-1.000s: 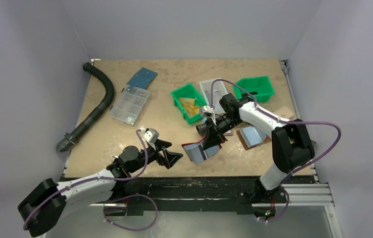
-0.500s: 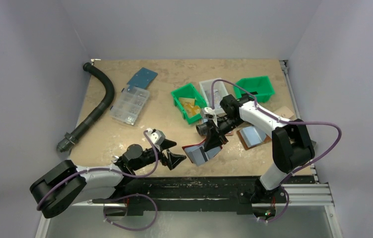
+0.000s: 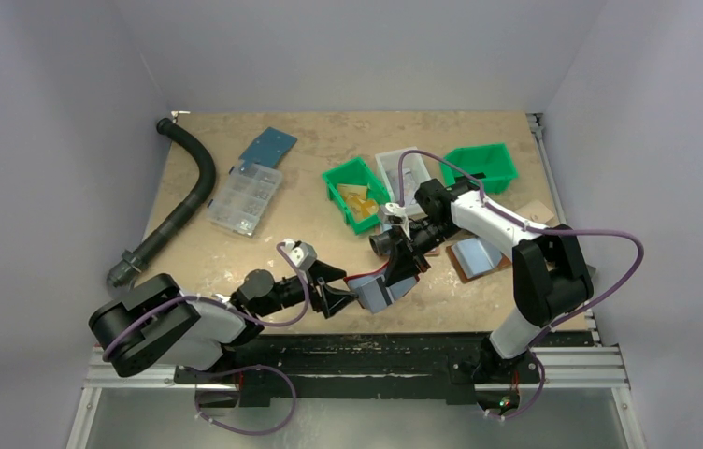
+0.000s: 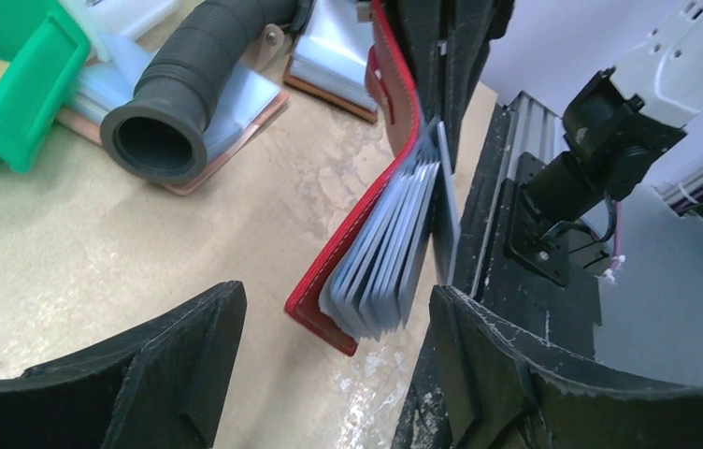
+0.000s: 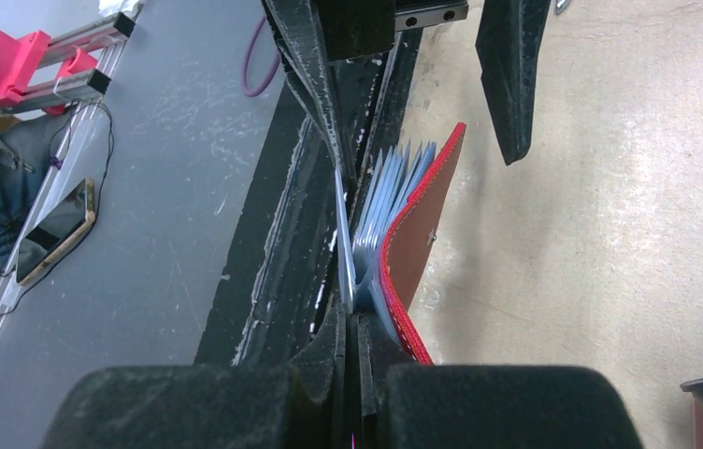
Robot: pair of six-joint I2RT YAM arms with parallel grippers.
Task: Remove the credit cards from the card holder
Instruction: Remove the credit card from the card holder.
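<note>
The card holder (image 3: 378,288) hangs upright near the table's front edge, its dark red cover (image 4: 366,210) open. Pale blue-grey leaves (image 4: 387,257) fan out from it; whether they are pockets or credit cards I cannot tell. My right gripper (image 3: 402,266) grips it from the right, jaws shut on one pale leaf (image 5: 345,253) beside the cover (image 5: 423,234). My left gripper (image 3: 339,291) is open and low at the holder's left. In the left wrist view its fingers straddle the holder's lower corner without touching it (image 4: 337,307).
A short black ribbed tube (image 4: 179,103) lies on brown folders (image 3: 474,257) behind the holder. Farther back stand two green bins (image 3: 355,192) (image 3: 481,166), a white tray (image 3: 394,173), a clear organiser box (image 3: 245,198) and a long black hose (image 3: 184,201). The table's front rail (image 4: 516,187) is close.
My left arm has reached rightward along the front edge until its fingers flank the card holder, and its jaws have narrowed a little. The right gripper and the holder stayed put.
</note>
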